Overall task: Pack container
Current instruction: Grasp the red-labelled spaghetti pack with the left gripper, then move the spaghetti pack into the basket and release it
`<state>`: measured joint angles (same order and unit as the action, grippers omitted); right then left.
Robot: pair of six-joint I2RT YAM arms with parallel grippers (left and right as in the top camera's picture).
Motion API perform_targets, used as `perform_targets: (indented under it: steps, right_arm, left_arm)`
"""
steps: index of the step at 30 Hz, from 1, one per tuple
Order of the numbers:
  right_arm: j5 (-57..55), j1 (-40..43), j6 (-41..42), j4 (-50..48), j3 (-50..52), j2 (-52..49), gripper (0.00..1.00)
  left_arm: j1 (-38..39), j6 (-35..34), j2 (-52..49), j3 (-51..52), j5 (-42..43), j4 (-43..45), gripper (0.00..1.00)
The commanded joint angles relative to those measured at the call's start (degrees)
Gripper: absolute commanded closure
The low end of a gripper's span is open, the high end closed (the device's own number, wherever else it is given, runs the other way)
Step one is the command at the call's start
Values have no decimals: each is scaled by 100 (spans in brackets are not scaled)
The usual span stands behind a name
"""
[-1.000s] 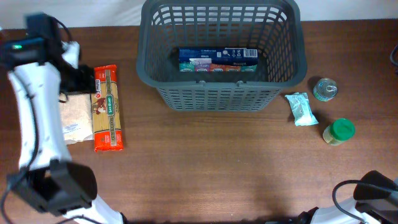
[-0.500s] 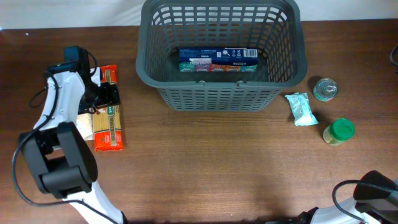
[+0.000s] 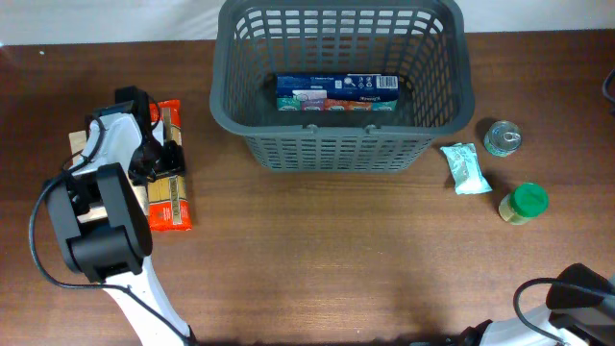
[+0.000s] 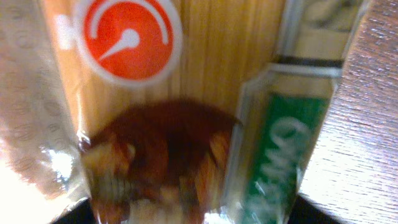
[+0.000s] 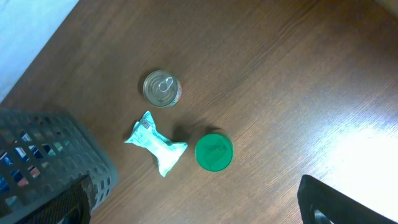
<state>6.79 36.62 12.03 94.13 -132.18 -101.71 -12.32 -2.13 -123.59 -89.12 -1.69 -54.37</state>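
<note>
Brown worktop; my left jaws are at the pasta pack, pinching or not I cannot tell. Next: lift it into the basket.

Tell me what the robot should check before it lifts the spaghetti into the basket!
1. Left fingers over the spaghetti packet: ok.
2. Fingers shut on the packet: cannot tell, the left wrist view is too close and blurry.
3. Packet free of the pale bag beside it: cannot tell, the arm hides where they meet.
4. Room in the basket next to the blue box: ok.
5. Right arm out of the way: ok, it sits high at the near right corner.
</note>
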Motion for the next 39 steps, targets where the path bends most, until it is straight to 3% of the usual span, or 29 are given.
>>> perform_targets:
  steps: [1,8,10,21,24,28,34,39]
  right_arm:
    - [33,15,46,-2,-20,-15,1]
    - [33,15,46,-4,-20,-15,1]
    - [33,15,46,-2,-20,-15,1]
    - [33,15,46,-2,-20,-15,1]
    - [31,15,46,-2,-20,-15,1]
    - [31,15,46,-4,-20,-15,1]
    - [33,15,46,-2,-20,-15,1]
    - [33,15,46,-2,-20,-15,1]
  left_arm:
    - [-22,0,-232,90,44,-59,77]
    - [-35,173,-138,-249,42,-603,90]
    - [-35,177,-17,-560,39,-835,98]
    - [-15,474,1360,-3775,46,-1919,98]
    - [120,1287,1816,-4546,409,-1869,98]
    - [584,2966,2367,-5204,1102,-1558,98]
    - [1923,5534,2813,-5289,1093,-1252,98]
    - [2898,6712,2557,-5187,1091,-1248,98]
